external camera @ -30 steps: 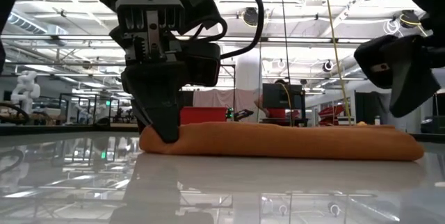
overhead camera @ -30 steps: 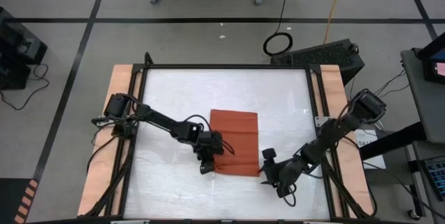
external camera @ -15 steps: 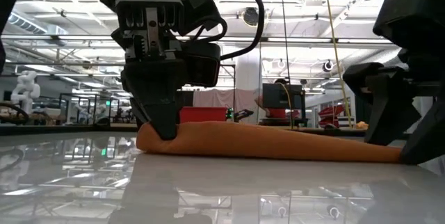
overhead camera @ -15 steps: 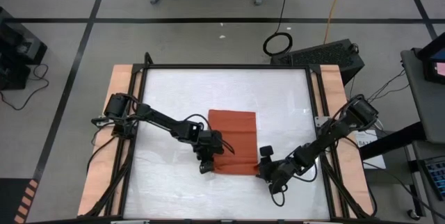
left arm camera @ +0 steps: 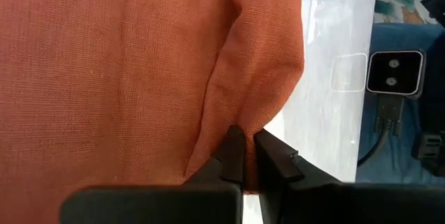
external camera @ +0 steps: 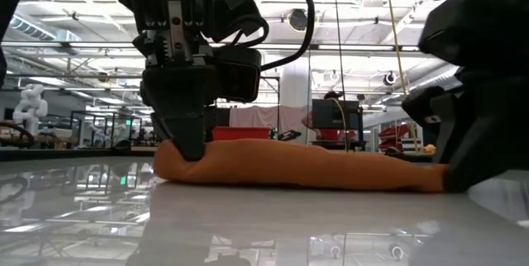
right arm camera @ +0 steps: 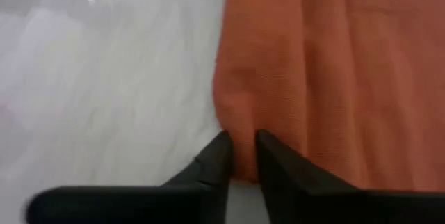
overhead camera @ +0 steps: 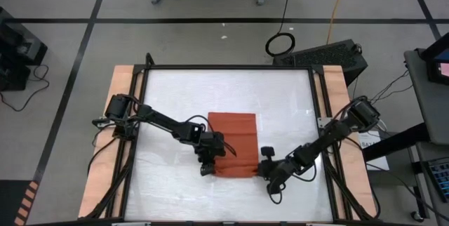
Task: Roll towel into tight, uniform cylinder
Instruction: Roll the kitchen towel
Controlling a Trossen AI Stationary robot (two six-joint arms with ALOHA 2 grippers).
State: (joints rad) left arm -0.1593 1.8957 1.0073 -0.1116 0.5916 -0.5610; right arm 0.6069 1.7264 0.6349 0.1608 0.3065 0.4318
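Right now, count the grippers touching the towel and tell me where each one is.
2. The left gripper pinches the towel at its near left corner; the right gripper pinches the near right corner. Both are nearly shut on the cloth's edge.

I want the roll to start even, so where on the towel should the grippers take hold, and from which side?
At the two corners of the near edge of the towel, coming in from the left and right sides of the table, one gripper from each. That edge is already humped into a low fold. The left gripper and right gripper each pinch one of its ends, so turning both together should keep the roll uniform.
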